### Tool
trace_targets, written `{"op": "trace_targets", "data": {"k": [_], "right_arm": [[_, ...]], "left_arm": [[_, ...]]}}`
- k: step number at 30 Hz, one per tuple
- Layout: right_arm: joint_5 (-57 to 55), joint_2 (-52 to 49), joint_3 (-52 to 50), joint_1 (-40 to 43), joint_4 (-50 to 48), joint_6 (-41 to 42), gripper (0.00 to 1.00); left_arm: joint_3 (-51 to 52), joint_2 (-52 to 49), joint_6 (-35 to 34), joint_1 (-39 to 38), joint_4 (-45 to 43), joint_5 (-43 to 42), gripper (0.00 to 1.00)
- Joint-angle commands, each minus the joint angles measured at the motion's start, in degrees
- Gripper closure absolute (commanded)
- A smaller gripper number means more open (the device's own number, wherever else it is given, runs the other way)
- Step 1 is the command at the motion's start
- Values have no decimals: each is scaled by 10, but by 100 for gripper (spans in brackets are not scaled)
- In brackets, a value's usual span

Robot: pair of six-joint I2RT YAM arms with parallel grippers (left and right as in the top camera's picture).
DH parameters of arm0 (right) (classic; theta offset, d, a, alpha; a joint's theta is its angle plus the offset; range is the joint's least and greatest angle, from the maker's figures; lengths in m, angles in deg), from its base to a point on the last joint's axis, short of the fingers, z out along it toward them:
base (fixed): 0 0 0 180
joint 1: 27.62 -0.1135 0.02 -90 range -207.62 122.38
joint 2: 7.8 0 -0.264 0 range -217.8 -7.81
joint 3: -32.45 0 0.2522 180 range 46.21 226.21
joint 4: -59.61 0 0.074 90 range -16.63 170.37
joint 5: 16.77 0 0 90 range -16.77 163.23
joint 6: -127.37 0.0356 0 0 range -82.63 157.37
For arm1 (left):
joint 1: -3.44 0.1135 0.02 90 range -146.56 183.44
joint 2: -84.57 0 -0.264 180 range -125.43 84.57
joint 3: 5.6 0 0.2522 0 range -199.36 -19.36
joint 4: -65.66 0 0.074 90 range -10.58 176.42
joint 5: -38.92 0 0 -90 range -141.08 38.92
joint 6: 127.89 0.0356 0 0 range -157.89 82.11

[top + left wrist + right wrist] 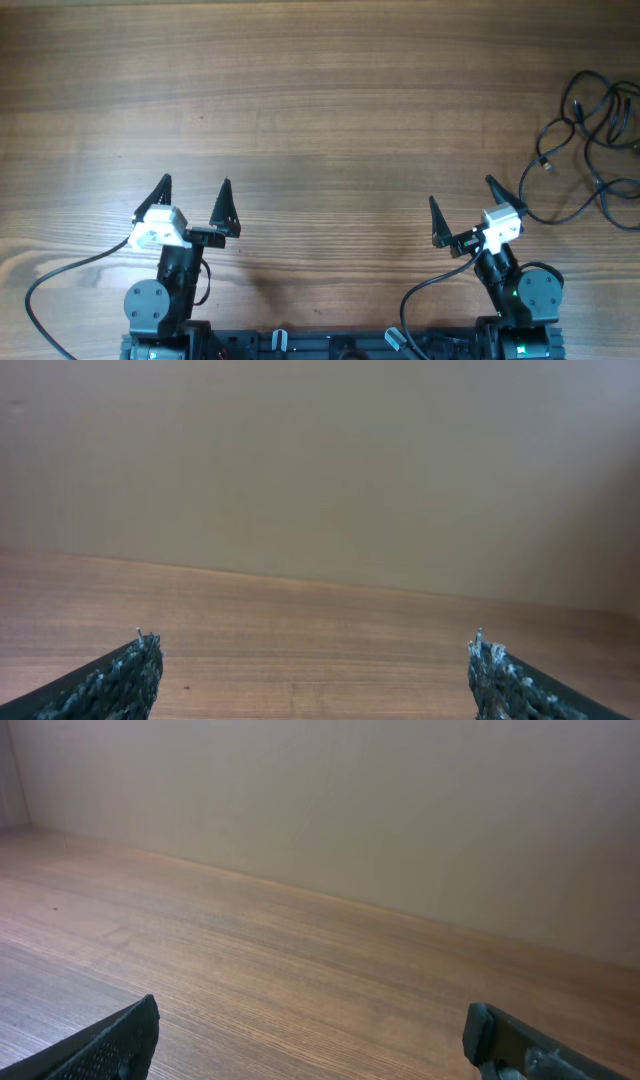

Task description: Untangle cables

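Overhead: cables (600,140) right edge, sprawl near-far, plug (545,165) perhaps pointing down-right.

Two black jointed robot arms, overhead view: left arm (170,275) at 7 o'clock, right arm (505,275) at 5 o'clock. Each has a white boxy wrist cam (158,226), a round black motor housing (148,303) and a thin black lead (45,285) looping off. Both the left gripper (195,182) and right gripper (461,190) have tapered, pointed black fingers. Green LED (515,293) on right arm. Left wrist view: finger pads (120,680) rough, speckled grey-black, w/ tiny metal pins (139,630) at tips.
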Motion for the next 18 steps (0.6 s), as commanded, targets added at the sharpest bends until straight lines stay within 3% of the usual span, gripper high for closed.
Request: {"op": "trace_targets", "data": {"k": [1,12,18], "right_arm": [[7,6,-1,2,-1,7,0],[7,6,-1,2,-1,7,0],[7,6,-1,2,-1,7,0]], "left_arm": [[9,23,14,3,4,10,0],[50,51,14,3,-4,10,0],[50,51,11,3,83,7,0]]}}
